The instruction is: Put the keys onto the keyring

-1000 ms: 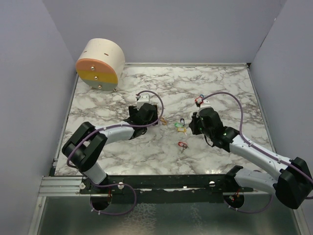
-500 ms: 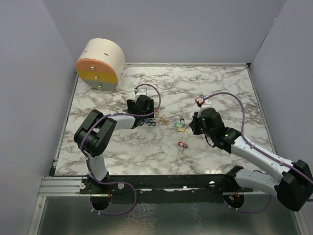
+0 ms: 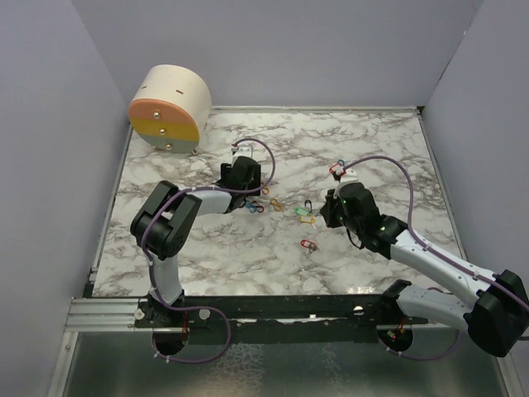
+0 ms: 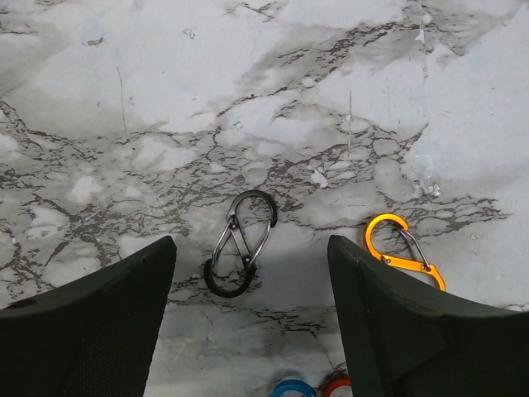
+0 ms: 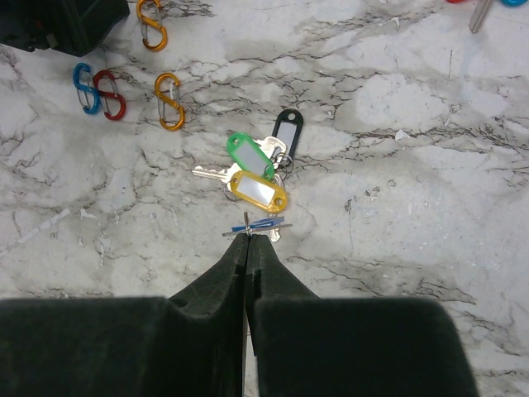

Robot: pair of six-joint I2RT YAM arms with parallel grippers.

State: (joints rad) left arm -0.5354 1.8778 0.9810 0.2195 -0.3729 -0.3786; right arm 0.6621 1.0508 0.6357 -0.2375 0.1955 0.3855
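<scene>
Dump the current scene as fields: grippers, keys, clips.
left gripper: open, straddling the black carabiner
right gripper: shut, tips at a small blue-and-silver piece; grip unclear
key bunch: green, yellow and black tags, just ahead of right gripper
red-tagged key: lying apart, nearer the arm bases
loose clips: orange carabiner, blue carabiner, red carabiner

On a table [image 3: 372, 157], a round box [image 3: 169, 107] sits at the far left corner, clips [image 3: 258, 205] lie scattered by the left gripper [image 4: 252, 331], a bunch of keys [image 3: 306, 213] lies between them and the right gripper [image 5: 248, 240], and one key [image 3: 308, 245] lies nearer the arms.
</scene>
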